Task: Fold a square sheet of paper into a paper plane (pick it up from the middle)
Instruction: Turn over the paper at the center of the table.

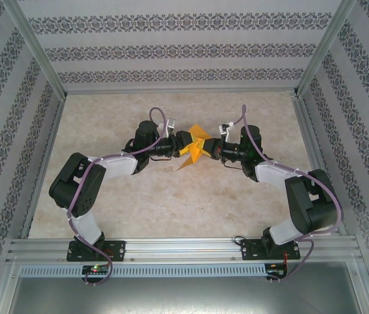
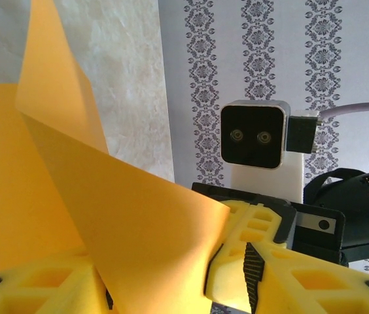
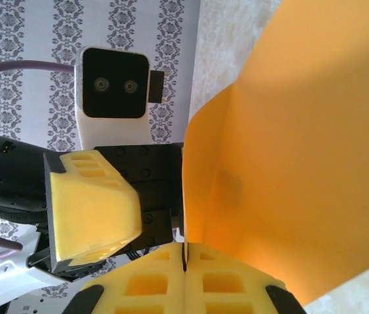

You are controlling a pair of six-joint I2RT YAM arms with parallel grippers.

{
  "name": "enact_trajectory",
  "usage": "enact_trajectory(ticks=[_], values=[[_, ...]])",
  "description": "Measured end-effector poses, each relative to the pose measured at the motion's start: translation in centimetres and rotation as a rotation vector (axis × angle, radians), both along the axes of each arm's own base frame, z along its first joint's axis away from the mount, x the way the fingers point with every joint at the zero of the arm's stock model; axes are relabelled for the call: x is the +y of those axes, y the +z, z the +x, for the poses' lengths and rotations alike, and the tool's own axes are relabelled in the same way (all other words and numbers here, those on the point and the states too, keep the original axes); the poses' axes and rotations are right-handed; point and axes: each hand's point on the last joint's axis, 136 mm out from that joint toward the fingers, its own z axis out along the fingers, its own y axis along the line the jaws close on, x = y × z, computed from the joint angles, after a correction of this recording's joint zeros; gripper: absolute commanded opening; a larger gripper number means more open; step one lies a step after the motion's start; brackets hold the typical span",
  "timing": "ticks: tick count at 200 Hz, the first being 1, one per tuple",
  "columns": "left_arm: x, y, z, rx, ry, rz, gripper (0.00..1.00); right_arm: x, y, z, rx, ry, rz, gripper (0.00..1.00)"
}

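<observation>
One orange sheet (image 1: pixel 194 149), cropped in both wrist views, hangs mid-frame: right claw (image 3: pixel 184 275) clenched on it, left claw (image 2: pixel 161 275) parted around it.

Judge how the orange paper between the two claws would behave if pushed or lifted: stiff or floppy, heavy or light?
Probably floppy: the orange paper curves freely beyond the right claw pinching it. Likely light: its edge looks very thin. A push would probably bend or crease it rather than shift it whole.
</observation>
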Motion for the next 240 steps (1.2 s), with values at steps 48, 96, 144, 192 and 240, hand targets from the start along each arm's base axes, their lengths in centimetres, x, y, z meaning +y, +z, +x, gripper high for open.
enact_trajectory(ticks=[48, 96, 144, 192, 240], values=[[0.0, 0.0, 0.0, 0.009, -0.004, 0.004, 0.48, -0.3, -0.9, -0.1, 0.020, -0.004, -0.024, 0.00], [-0.2, 0.2, -0.1, 0.005, -0.016, 0.002, 0.31, -0.4, -1.1, -0.1, 0.027, -0.007, -0.029, 0.00], [-0.2, -0.3, -0.1, 0.016, -0.018, 0.019, 0.25, -0.4, -1.2, -0.2, 0.032, -0.007, -0.030, 0.02], [-0.2, -0.4, 0.0, 0.020, -0.023, 0.039, 0.18, -0.6, -1.4, 0.0, 0.027, -0.013, -0.039, 0.05], [-0.2, -0.5, 0.0, 0.023, -0.027, 0.053, 0.13, -0.9, -1.7, 0.0, 0.035, -0.017, -0.050, 0.18]])
